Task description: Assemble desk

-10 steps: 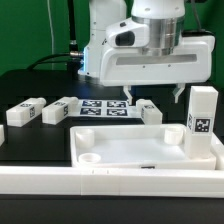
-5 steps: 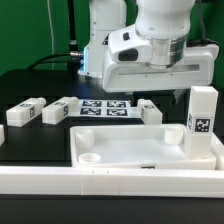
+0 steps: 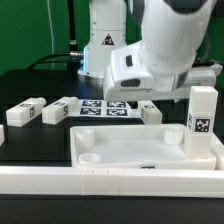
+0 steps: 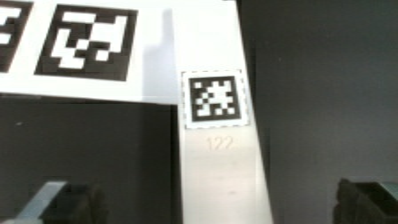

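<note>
The white tabletop [image 3: 140,148] lies rim-up at the front of the exterior view. One leg [image 3: 203,120] stands upright in its corner on the exterior view's right. Two more legs [image 3: 25,113] [image 3: 62,110] lie on the black table at the exterior view's left. A fourth leg [image 3: 150,109] lies just behind the tabletop, under the tilted hand [image 3: 155,68]. In the wrist view this tagged leg [image 4: 217,100] runs between the fingers [image 4: 45,200] of my gripper [image 4: 214,205]. The gripper is open and the jaws stand well clear of the leg on both sides.
The marker board [image 3: 105,107] [image 4: 71,45] lies flat beside the fourth leg. A long white border rail [image 3: 110,185] runs along the front edge. The robot base [image 3: 100,45] and cables stand at the back.
The hand has tilted above the leg behind the tabletop. The jaws stayed open. No part has moved.
</note>
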Robot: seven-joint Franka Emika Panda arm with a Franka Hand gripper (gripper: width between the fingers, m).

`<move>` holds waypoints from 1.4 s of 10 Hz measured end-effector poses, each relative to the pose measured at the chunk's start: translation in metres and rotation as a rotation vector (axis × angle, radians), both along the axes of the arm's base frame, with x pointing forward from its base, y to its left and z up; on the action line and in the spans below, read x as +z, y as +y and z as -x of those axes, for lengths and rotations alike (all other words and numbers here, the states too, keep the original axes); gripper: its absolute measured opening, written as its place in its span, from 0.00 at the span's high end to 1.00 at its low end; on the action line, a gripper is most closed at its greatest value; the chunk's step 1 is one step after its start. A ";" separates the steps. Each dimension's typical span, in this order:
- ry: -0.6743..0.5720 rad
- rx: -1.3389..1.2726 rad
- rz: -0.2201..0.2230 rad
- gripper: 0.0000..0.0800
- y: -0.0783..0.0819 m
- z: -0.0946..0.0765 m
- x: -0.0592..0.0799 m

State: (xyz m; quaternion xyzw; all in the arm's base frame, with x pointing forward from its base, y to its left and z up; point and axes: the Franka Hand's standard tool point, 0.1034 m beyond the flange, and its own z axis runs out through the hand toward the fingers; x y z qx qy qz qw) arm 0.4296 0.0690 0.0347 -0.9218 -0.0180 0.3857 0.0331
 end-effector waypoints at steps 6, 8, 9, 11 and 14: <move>0.200 0.000 -0.002 0.19 -0.004 0.006 -0.008; 0.198 -0.002 -0.002 0.19 -0.005 0.006 -0.009; 0.200 -0.002 -0.001 0.19 -0.005 0.007 -0.010; 0.199 -0.004 0.000 0.19 -0.005 0.008 -0.015; 0.199 -0.008 0.003 0.19 -0.008 0.009 -0.022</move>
